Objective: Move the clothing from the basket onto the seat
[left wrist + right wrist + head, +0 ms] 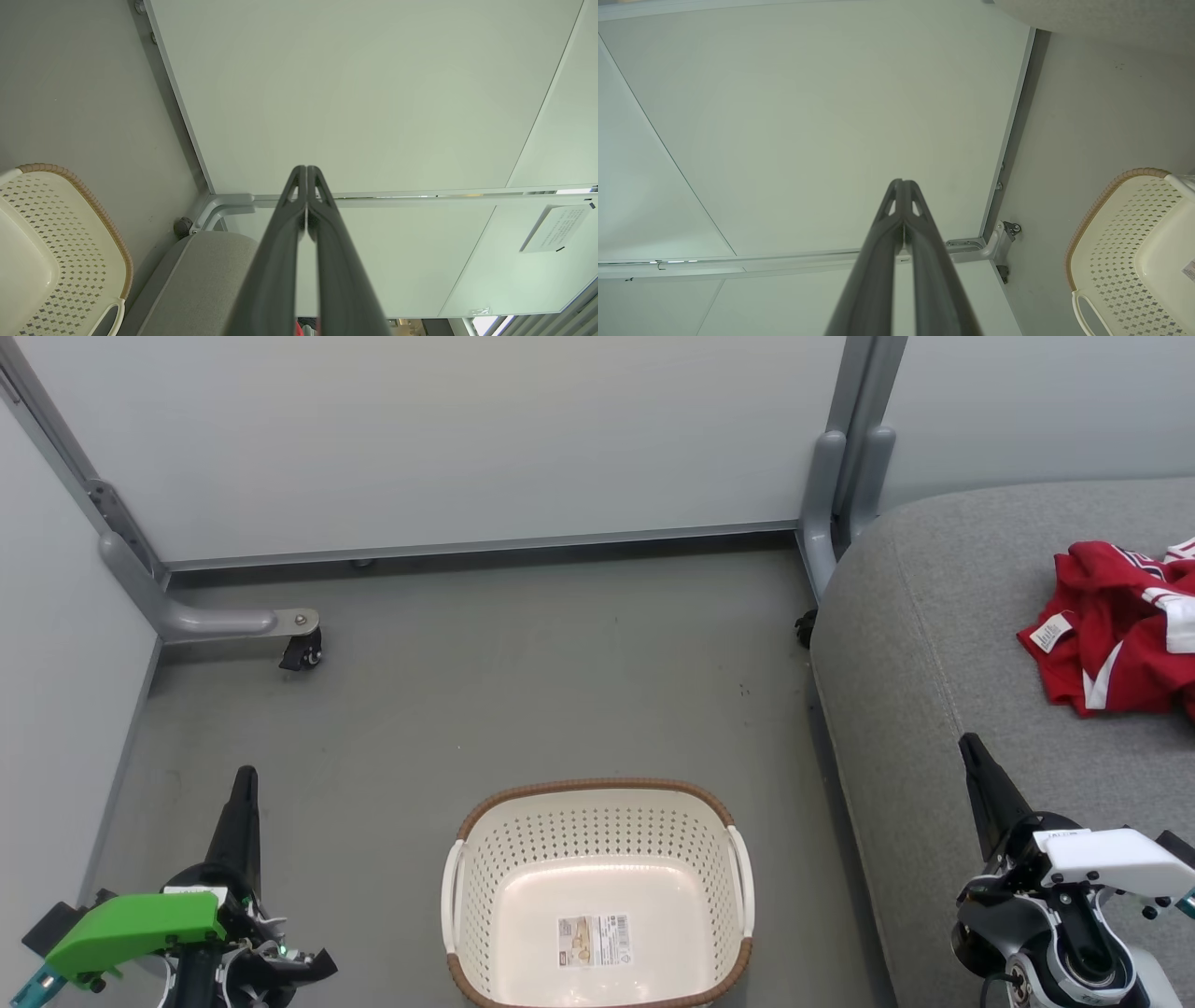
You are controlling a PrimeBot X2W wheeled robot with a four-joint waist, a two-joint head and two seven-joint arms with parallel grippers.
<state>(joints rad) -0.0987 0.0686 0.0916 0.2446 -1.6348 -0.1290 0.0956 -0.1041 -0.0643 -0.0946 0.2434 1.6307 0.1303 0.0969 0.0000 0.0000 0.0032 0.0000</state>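
L claw (245, 779) & R claw (971, 751) both pinched together, holding nothing. With jersey (1116, 625) on seat (934, 616) & basket (597, 786) bare, your careless R swing could drag it off.

The left gripper (246, 782) had long black fingers that narrowed to a point. Behind it sat a bright green cover (140, 922) with a teal end piece (26, 982). The right gripper (969, 749) had the same dark shape, with a white cover (1116, 859) and a round grey joint (1018, 924). In the wrist views the fingers (275, 261) showed small triangular openings near their tips.
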